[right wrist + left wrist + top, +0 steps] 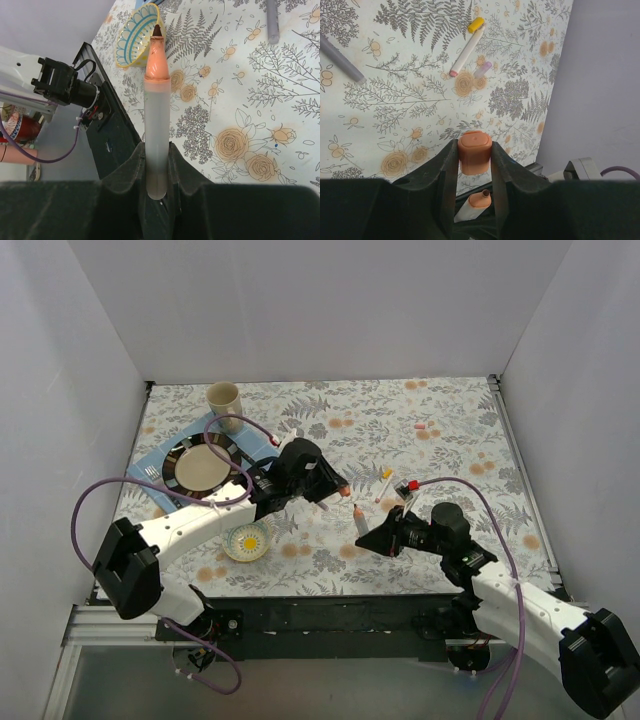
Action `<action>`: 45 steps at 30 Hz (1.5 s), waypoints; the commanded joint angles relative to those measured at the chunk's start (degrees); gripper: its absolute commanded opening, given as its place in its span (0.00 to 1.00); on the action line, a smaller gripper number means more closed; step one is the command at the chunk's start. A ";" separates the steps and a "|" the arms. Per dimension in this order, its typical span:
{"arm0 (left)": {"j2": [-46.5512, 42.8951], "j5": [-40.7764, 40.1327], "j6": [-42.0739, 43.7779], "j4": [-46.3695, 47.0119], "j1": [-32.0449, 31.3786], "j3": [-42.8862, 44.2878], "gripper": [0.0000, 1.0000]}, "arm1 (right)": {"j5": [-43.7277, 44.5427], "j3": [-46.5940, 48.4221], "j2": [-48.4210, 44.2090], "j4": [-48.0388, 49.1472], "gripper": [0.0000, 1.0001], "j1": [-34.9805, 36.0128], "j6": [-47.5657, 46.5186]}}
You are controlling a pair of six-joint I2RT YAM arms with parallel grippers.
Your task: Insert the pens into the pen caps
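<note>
My left gripper [338, 491] is shut on an orange pen cap [475, 154], held above the table; the cap also shows in the top view [346, 492]. My right gripper [378, 536] is shut on the pale barrel of an orange pen [156, 110], tip up and uncapped. In the top view the pen [358, 517] stands just below and right of the cap. In the left wrist view the pen's tip [480, 201] is close under the cap, apart from it. A white pen with a yellow cap [466, 47] and a purple cap [482, 69] lie on the floral cloth.
A small yellow-and-blue bowl [246, 541] sits near the front left, also in the right wrist view [134, 35]. A striped plate [175, 462] on a blue napkin and a beige cup [224, 398] stand at the back left. A grey pen [340, 57] lies on the cloth.
</note>
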 commanded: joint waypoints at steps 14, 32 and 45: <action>-5.79 3.60 1.40 4.60 -0.29 -4.53 0.00 | 0.33 4.23 2.78 5.12 0.01 1.01 -0.15; -7.55 6.76 1.40 6.01 -0.38 -6.90 0.00 | 1.73 5.63 3.31 4.25 0.01 1.89 -0.41; -8.17 8.26 1.05 8.03 -0.99 -8.22 0.00 | 1.47 5.98 3.93 3.89 0.01 2.06 -0.68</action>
